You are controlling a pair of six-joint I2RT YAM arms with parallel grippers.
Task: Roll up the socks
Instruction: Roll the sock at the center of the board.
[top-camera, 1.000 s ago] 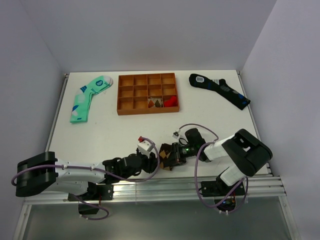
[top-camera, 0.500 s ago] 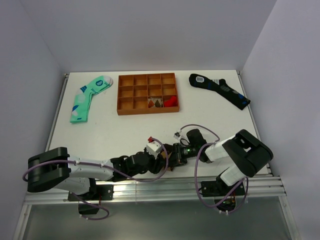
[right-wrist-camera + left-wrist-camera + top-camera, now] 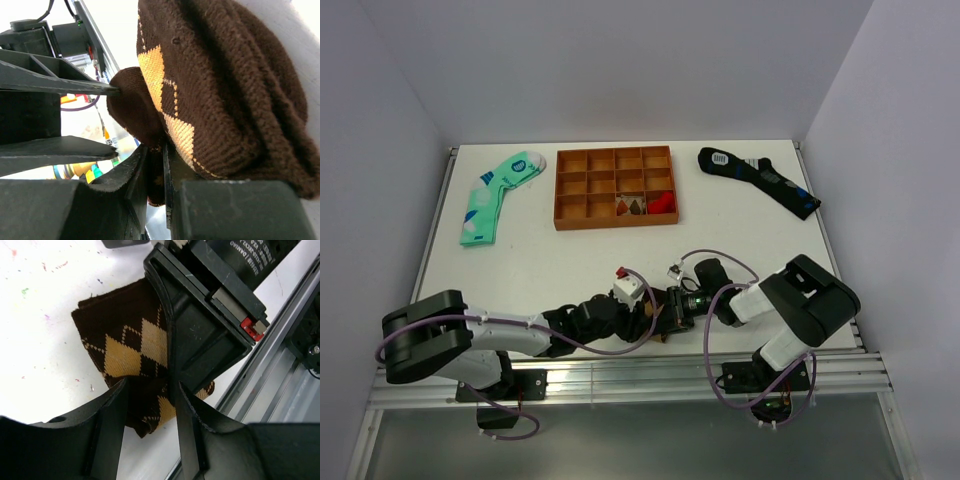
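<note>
The socks (image 3: 131, 342) are a bunched brown argyle bundle on the white table, close to its front edge. In the top view only a scrap of the socks (image 3: 656, 327) shows between the two wrists. My left gripper (image 3: 149, 390) comes in from the left, its fingers part open above the bundle. My right gripper (image 3: 155, 187) is shut tight on a fold of the socks (image 3: 215, 90), which bulge above its fingers. The two grippers (image 3: 642, 318) (image 3: 665, 312) sit almost tip to tip.
A wooden divider tray (image 3: 614, 152) stands at the back centre, with small rolled bundles in two cells. A mint-green sock (image 3: 495, 195) lies at the back left and a dark navy sock (image 3: 760, 180) at the back right. The metal rail (image 3: 280, 375) runs just beside the socks.
My left arm has slid slightly right along the front edge, bringing its gripper a little closer to the right gripper. The socks are more covered now. The right arm has barely moved.
</note>
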